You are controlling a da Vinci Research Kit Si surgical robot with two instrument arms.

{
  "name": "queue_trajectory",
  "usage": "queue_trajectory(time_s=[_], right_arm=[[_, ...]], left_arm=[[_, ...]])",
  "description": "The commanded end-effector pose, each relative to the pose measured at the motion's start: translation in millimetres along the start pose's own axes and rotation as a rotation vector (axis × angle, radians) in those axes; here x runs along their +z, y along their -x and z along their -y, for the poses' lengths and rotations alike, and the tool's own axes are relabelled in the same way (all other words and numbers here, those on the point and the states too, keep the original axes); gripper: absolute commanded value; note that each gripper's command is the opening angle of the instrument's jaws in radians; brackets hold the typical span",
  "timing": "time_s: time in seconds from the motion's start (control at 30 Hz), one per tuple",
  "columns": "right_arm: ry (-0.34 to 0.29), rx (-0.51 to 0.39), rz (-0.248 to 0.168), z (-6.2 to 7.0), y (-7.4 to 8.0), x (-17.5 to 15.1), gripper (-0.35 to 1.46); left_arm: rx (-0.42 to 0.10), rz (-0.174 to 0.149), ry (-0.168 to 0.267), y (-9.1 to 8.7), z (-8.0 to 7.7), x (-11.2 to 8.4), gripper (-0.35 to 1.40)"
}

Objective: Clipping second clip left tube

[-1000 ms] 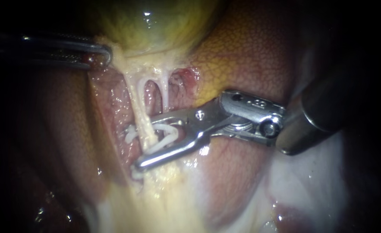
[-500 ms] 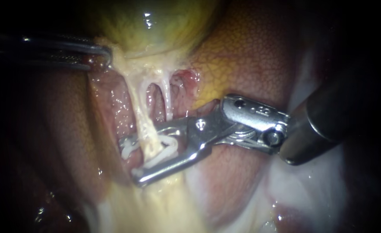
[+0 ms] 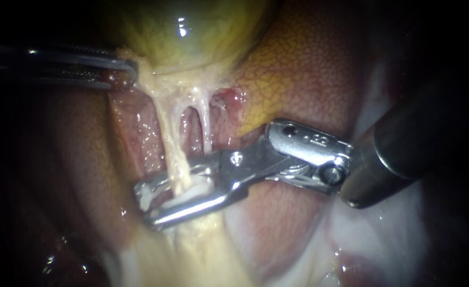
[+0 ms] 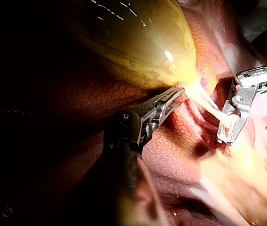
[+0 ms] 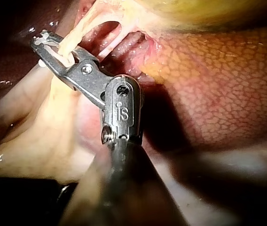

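Observation:
Two pale tubes run down from the yellow-green gallbladder: the left tube and the thinner right tube. My right instrument reaches in from the right, and its jaws straddle the left tube low down. They hold a white clip squeezed around that tube, with only a narrow gap between them. The right wrist view shows the same grip, with the tube passing between the jaws. My left instrument is shut on pale tissue at the gallbladder's neck and holds it to the left, as the left wrist view also shows.
Mottled orange-red liver lies to the right of the tubes and behind them. Pale fatty tissue spreads below the clip site. The dark shaft of the right instrument fills the right side.
The right instrument's jaws have slid further left across the left tube and drawn closer together, flattening the white clip. The left instrument has held still.

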Motion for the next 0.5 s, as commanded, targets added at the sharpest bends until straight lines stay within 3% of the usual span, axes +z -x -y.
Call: queue_trajectory(time_s=[0.03, 0.1, 0.2, 0.5], right_arm=[[0.001, 0.006, 0.0, 0.1, -0.2, 0.0, -0.22], [0.001, 0.054, -0.001, 0.1, -0.2, -0.1, -0.35], [0.005, 0.107, -0.003, -0.1, -0.3, -0.1, -0.35], [0.001, 0.118, -0.002, -0.3, -0.2, 0.0, -0.35]], left_arm=[[0.0, 0.0, 0.0, 0.0, 0.0, 0.0, -0.35], [0.0, 0.0, 0.0, 0.0, 0.0, 0.0, -0.35], [0.0, 0.0, 0.0, 0.0, 0.0, 0.0, -0.35], [0.0, 0.0, 0.0, 0.1, 0.0, 0.0, -0.35]])
